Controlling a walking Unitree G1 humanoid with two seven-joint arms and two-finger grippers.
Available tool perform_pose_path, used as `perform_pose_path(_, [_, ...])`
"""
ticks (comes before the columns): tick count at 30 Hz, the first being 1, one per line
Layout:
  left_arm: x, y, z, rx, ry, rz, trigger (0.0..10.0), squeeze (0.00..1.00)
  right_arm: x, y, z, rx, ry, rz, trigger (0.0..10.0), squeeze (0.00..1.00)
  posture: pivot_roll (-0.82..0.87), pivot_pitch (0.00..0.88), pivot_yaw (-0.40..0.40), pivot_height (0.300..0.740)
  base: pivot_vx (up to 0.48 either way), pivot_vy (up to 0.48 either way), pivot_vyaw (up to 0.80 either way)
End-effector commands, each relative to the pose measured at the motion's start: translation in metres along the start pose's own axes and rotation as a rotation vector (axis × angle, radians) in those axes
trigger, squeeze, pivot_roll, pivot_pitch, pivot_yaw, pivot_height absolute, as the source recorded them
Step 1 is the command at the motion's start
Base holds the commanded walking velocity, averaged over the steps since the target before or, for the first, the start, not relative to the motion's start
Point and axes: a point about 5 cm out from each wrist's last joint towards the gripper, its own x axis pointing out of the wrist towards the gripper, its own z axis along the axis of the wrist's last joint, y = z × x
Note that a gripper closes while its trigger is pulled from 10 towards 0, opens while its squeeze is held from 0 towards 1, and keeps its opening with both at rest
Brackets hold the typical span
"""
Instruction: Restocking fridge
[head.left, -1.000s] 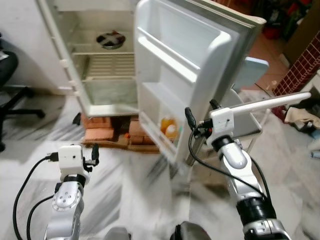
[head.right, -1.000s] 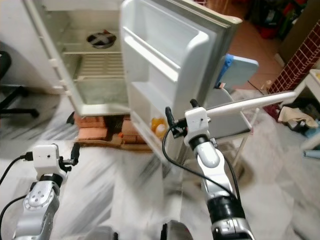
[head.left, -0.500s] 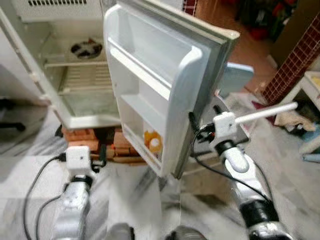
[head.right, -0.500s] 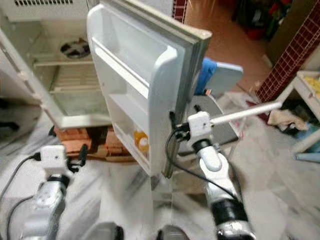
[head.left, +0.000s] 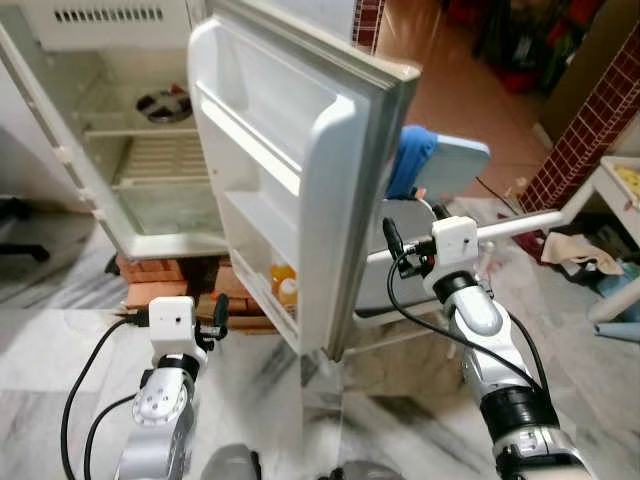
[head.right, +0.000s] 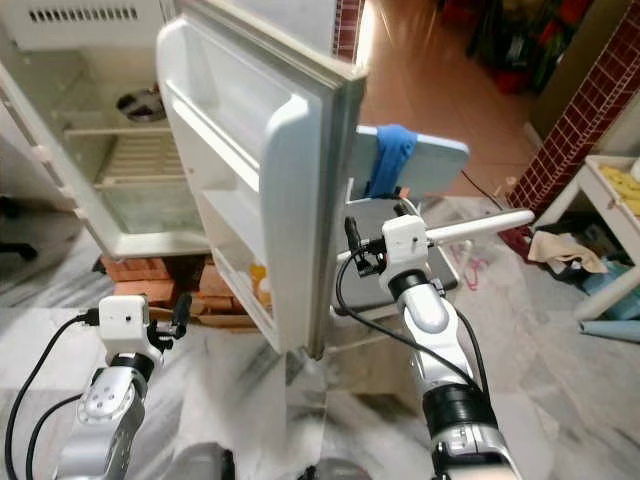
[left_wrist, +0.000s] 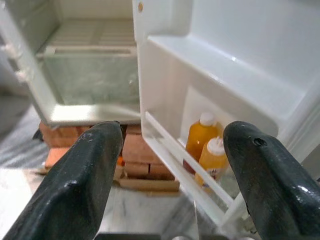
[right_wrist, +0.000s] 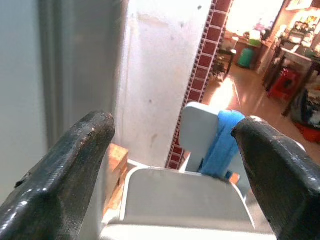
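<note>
A robot stands before an open fridge (head.left: 150, 190) with its door (head.left: 290, 180) swung wide.

Two orange bottles (left_wrist: 207, 150) sit in the door's lowest shelf. The left pincer (left_wrist: 172, 175) hovers low before that shelf, fingers apart and empty. The right pincer (right_wrist: 170, 175), fingers apart, sits just beside the door's outer edge, facing a grey chair (right_wrist: 200, 190) draped with a blue cloth (right_wrist: 222, 142).

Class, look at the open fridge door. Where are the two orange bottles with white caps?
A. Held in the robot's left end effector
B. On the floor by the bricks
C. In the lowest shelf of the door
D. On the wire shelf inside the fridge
C: the two orange bottles stand side by side behind the rail of the lowest door shelf, seen between the open fingers of the left end effector.
</note>
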Motion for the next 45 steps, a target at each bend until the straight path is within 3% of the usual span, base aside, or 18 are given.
perform_pose_path(1, [-0.003,0.005,-0.001,-0.004,0.013,0.015,10.0,0.00,0.005,0.000,0.006,0.007,-0.026,0.007,10.0,0.00,0.12,0.063,-0.045,0.740,0.000,0.000,0.00])
perform_pose_path(13, [-0.003,0.004,-0.007,-0.085,0.063,0.039,10.0,0.00,0.035,0.030,0.036,0.229,-0.094,0.189,10.0,0.00,0.12,0.075,-0.039,0.740,0.000,0.000,0.00])
perform_pose_path(15, [-0.003,0.005,-0.008,-0.098,0.071,0.040,10.0,0.00,0.038,0.054,0.047,0.325,-0.112,0.320,10.0,0.00,0.13,0.075,-0.041,0.740,0.000,0.000,0.00])
perform_pose_path(16, [-0.003,0.005,-0.008,-0.098,0.071,0.040,10.0,0.00,0.038,0.054,0.047,0.325,-0.112,0.320,10.0,0.00,0.13,0.075,-0.041,0.740,0.000,0.000,0.00])
perform_pose_path(18, [-0.003,0.005,-0.008,-0.101,0.074,0.038,10.0,0.00,0.036,0.083,0.063,0.411,-0.141,0.482,10.0,0.00,0.13,0.075,-0.043,0.740,0.000,0.000,0.00])
perform_pose_path(19, [-0.003,0.005,-0.008,-0.101,0.074,0.038,10.0,0.00,0.036,0.083,0.063,0.411,-0.141,0.482,10.0,0.00,0.13,0.075,-0.043,0.740,0.000,0.000,0.00])
perform_pose_path(21, [-0.003,0.004,-0.008,-0.104,0.078,0.034,10.0,0.00,0.032,0.108,0.074,0.453,-0.152,0.602,10.0,0.00,0.13,0.076,-0.044,0.740,0.000,0.000,0.00])
perform_pose_path(22, [-0.003,0.004,-0.008,-0.104,0.078,0.034,10.0,0.00,0.032,0.108,0.074,0.453,-0.152,0.602,10.0,0.00,0.13,0.076,-0.044,0.740,0.000,0.000,0.00])
perform_pose_path(24, [-0.003,0.003,-0.008,-0.105,0.078,0.030,10.0,0.00,0.023,0.127,0.085,0.546,-0.152,0.737,10.0,0.00,0.14,0.077,-0.047,0.740,0.000,0.000,0.00])
perform_pose_path(27, [-0.003,0.003,-0.007,-0.109,0.077,0.029,10.0,0.00,0.004,0.139,0.098,0.647,-0.147,0.958,10.0,0.00,0.14,0.078,-0.051,0.740,0.000,0.000,0.00])
perform_pose_path(29, [-0.004,0.003,-0.007,-0.115,0.077,0.033,10.0,0.00,0.000,0.134,0.091,0.598,-0.134,0.947,10.0,0.00,0.14,0.080,-0.054,0.740,0.000,0.000,0.00])
perform_pose_path(32, [-0.005,0.003,-0.008,-0.123,0.079,0.033,10.0,0.00,0.006,0.114,0.055,0.443,-0.050,0.771,10.0,0.00,0.13,0.082,-0.055,0.740,0.000,0.000,0.00])
perform_pose_path(33, [-0.005,0.003,-0.008,-0.123,0.079,0.033,10.0,0.00,0.006,0.114,0.055,0.443,-0.050,0.771,10.0,0.00,0.13,0.082,-0.055,0.740,0.000,0.000,0.00])
perform_pose_path(35, [-0.004,0.003,-0.008,-0.134,0.087,0.031,10.0,0.00,0.006,0.096,0.032,0.354,0.012,0.644,10.0,0.00,0.13,0.083,-0.055,0.740,0.000,0.000,0.00])
perform_pose_path(36, [-0.004,0.004,-0.009,-0.144,0.094,0.032,10.0,0.00,0.004,0.078,0.013,0.284,0.064,0.508,10.0,0.00,0.13,0.083,-0.055,0.740,0.000,0.000,0.00])
perform_pose_path(40, [-0.004,0.004,-0.008,-0.132,0.087,0.026,10.0,0.00,-0.001,0.061,0.004,0.240,0.070,0.364,10.0,0.00,0.13,0.085,-0.053,0.740,0.000,0.000,0.00])
perform_pose_path(43, [-0.002,0.006,-0.002,-0.008,0.051,-0.008,10.0,0.00,-0.011,0.043,0.003,0.242,0.083,0.206,10.0,0.00,0.12,0.090,-0.051,0.740,0.000,0.000,0.00])
perform_pose_path(45, [-0.002,0.006,0.001,0.010,0.034,-0.007,10.0,0.00,-0.017,0.042,0.001,0.224,0.106,0.197,10.0,0.00,0.12,0.092,-0.053,0.740,0.000,0.255,0.00])
